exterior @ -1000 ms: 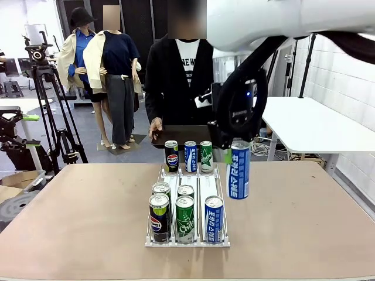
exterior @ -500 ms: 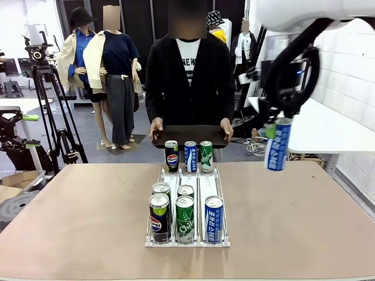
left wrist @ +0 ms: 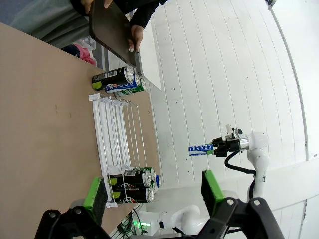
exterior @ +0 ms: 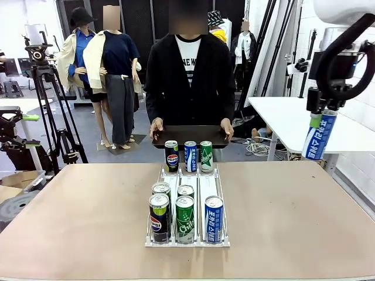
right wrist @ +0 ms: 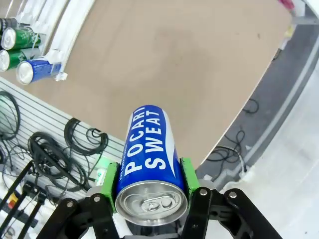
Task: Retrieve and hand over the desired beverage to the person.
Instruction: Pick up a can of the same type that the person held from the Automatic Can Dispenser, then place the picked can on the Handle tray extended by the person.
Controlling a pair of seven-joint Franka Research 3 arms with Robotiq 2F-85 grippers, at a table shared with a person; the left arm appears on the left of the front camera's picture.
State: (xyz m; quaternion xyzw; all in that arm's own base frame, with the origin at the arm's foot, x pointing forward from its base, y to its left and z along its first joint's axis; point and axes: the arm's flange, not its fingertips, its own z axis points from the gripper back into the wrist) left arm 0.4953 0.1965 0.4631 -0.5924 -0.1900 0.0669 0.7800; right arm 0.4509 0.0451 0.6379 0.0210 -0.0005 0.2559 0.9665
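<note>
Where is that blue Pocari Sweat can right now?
In the front view the blue Pocari Sweat can hangs in the right gripper, up in the air at the far right, well to the right of the rack of cans.

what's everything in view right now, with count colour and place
table: one, tan, centre
rack: one, clear, table middle
near cans: five, black, green and blue, rack's near end
far cans: three, black, blue, green, rack's far end
Pocari Sweat can: one, blue, held up at right
tray: one, black, held by person at far edge
side table: one, white, behind right
tripod: one, black, far left
person: one, black cardigan, far side
left end effector: one, black with green pads, open
right end effector: one, black with green pads, shut on Pocari Sweat can
</note>
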